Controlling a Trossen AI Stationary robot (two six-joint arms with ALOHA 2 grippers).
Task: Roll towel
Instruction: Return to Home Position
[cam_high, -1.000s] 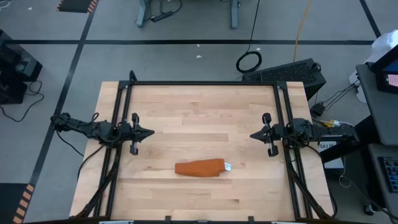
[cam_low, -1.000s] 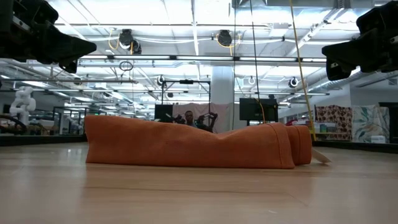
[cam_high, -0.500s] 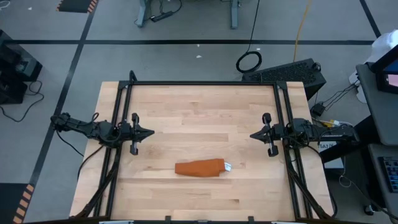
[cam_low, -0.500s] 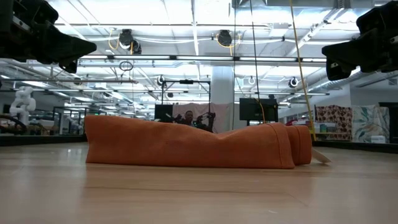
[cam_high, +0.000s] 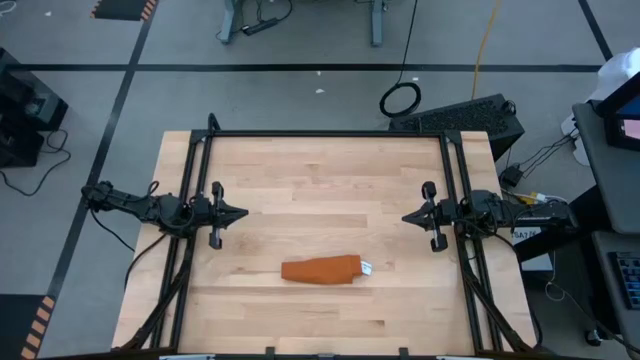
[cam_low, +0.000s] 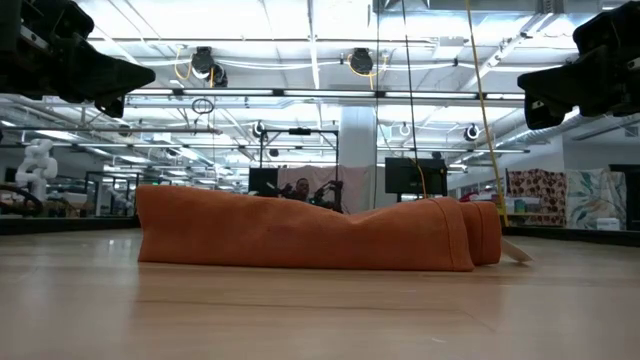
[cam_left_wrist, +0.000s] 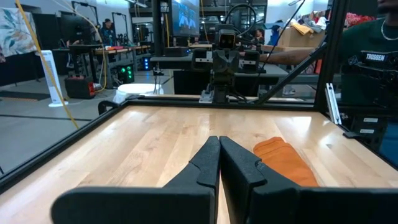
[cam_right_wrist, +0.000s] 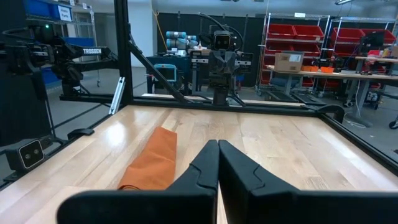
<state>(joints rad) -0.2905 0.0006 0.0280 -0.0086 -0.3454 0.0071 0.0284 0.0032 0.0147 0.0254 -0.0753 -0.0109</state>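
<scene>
The rust-orange towel (cam_high: 321, 269) lies rolled into a long bundle on the wooden table, nearer the front edge, with its small white tag (cam_high: 366, 268) at its right end. It also shows in the low view (cam_low: 300, 232), the left wrist view (cam_left_wrist: 286, 162) and the right wrist view (cam_right_wrist: 154, 158). My left gripper (cam_high: 243, 212) hovers shut at the table's left side, pointing level toward the middle; its fingers meet in its own view (cam_left_wrist: 219, 144). My right gripper (cam_high: 405, 217) hovers shut at the right side, facing it (cam_right_wrist: 218, 148). Neither touches the towel.
A black metal frame (cam_high: 325, 134) runs along the table's far edge and down both sides. Bare wood lies between the two grippers and beyond the towel. A person in a dark shirt (cam_left_wrist: 373, 56) stands beyond the table's edge in the left wrist view.
</scene>
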